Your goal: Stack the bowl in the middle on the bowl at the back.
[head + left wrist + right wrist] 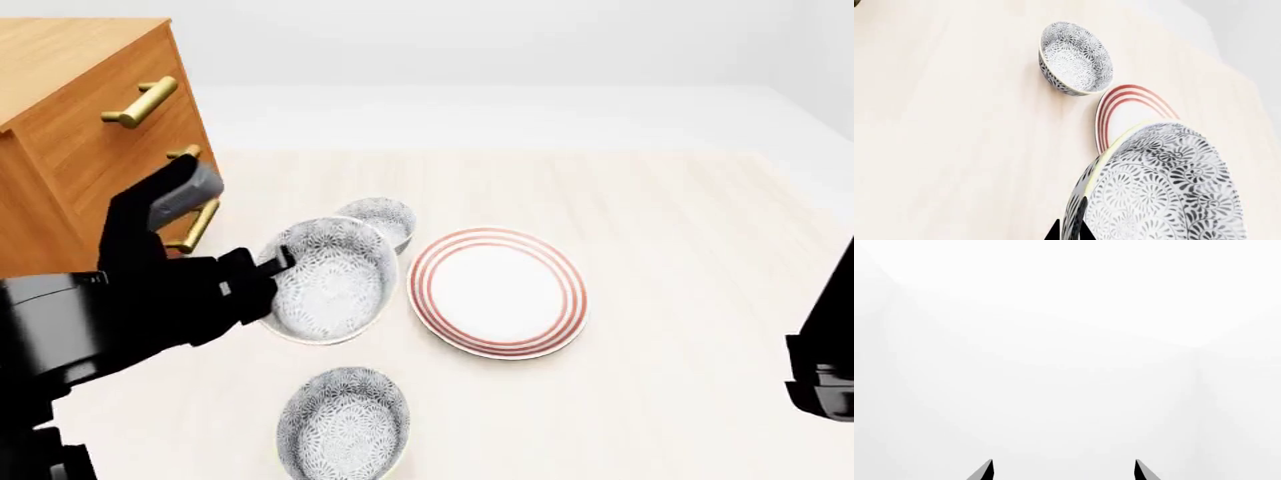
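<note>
The bowl in the middle (334, 280), grey-and-white patterned, hangs tilted above the table with its rim pinched in my left gripper (274, 265). The left wrist view shows this bowl (1167, 185) large and close, with the left gripper (1069, 231) shut across its wall. The bowl at the back (380, 218) stands upright on the table just beyond the held one, partly covered by it. The left wrist view also shows the back bowl (1075, 58), ahead of the jaws. My right gripper (1063, 469) is open and faces only a blank white background.
A red-ringed white plate (498, 292) lies right of the held bowl. A third look-alike bowl (344, 425) sits near the front edge. A wooden drawer cabinet (80, 130) with brass handles stands at the back left. Part of my right arm (821, 370) shows at the right edge.
</note>
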Motion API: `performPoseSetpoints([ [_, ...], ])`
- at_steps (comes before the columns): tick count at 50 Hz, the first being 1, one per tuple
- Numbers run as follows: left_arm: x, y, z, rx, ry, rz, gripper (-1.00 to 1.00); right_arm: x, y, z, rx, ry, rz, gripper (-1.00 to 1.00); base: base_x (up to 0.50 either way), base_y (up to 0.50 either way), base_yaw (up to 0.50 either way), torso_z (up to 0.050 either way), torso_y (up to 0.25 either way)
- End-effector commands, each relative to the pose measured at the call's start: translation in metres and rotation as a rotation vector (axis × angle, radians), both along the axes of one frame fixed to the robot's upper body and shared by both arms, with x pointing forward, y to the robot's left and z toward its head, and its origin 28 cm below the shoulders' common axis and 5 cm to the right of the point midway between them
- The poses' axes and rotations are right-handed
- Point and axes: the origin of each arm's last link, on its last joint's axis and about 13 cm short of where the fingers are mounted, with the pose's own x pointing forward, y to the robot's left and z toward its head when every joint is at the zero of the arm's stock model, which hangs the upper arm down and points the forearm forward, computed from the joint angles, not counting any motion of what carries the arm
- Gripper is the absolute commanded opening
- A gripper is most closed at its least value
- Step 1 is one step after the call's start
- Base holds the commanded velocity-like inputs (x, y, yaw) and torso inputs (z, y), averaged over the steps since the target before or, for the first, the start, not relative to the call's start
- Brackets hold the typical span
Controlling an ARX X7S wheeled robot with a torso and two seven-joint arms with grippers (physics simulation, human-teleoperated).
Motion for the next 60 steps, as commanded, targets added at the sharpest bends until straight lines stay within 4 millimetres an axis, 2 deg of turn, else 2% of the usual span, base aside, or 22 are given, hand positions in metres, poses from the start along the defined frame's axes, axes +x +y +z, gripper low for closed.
performPoseSetpoints([
  [1,-0.030,0.002,0.004,0.000,0.020,-0.092,-1.00,-0.003,-0.001,-0.002,0.006,-0.011,0.019,1.00,0.00,0.00,0.00,0.000,0.000],
  [28,-0.051,0.004,0.000,0.007,0.020,-0.118,-1.00,-0.029,-0.014,-0.022,0.040,-0.019,0.019,1.00,0.00,0.00,0.00,0.000,0.000],
  [60,-0.068,0.004,-0.020,0.038,0.076,-0.161,-1.00,-0.036,-0.015,-0.028,0.044,-0.016,0.017,1.00,0.00,0.00,0.00,0.000,0.000],
])
